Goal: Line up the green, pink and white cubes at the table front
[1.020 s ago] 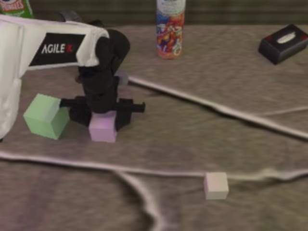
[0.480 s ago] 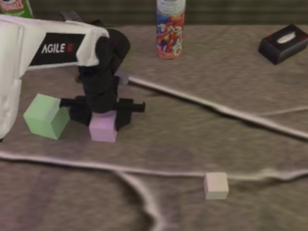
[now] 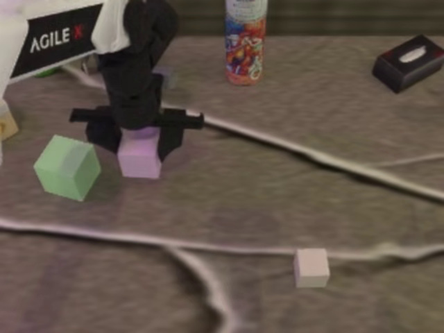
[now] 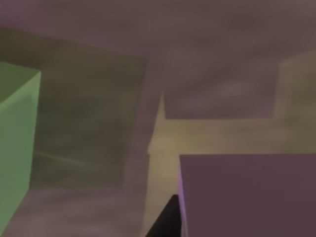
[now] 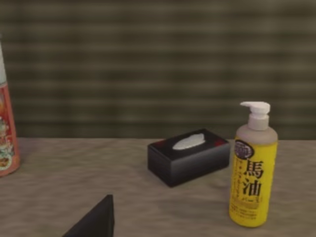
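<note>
My left gripper is shut on the lilac-pink cube and holds it a little above the cloth, at the left of the table. In the left wrist view the pink cube sits against one dark fingertip. The large pale green cube rests on the table just left of the held cube, apart from it, and also shows as the green cube in the wrist view. The small off-white cube lies near the table front, right of centre. My right gripper is out of the top view; one of its fingertips shows, standing wide.
A printed spray can stands at the back centre. A black tissue box lies at the back right, with a yellow pump bottle beside the tissue box. A cream box peeks in at the left edge. Pale creases cross the cloth.
My left gripper has risen and moved toward the back left with the pink cube in it. The green and white cubes have not moved.
</note>
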`<control>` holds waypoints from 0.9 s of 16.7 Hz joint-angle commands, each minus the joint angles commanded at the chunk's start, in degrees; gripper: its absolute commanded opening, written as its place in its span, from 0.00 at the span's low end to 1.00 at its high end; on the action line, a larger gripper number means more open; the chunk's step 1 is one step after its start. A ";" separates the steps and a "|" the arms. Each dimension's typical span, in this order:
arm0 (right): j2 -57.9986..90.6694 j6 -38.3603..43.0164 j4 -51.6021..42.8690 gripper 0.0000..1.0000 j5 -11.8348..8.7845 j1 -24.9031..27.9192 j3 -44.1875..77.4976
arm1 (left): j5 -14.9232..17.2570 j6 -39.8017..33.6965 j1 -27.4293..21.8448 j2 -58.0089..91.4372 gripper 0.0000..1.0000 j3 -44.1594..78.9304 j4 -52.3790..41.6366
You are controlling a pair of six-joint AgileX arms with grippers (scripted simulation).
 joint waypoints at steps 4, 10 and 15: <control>0.00 0.00 0.00 1.00 0.00 0.00 0.00 | -0.02 -0.04 -0.45 0.15 0.00 -0.05 0.04; 0.00 0.00 0.00 1.00 0.00 0.00 0.00 | -0.28 -13.42 -11.65 -1.15 0.00 -0.77 -1.20; 0.00 0.00 0.00 1.00 0.00 0.00 0.00 | -0.49 -30.07 -24.93 -3.82 0.00 -2.78 -2.18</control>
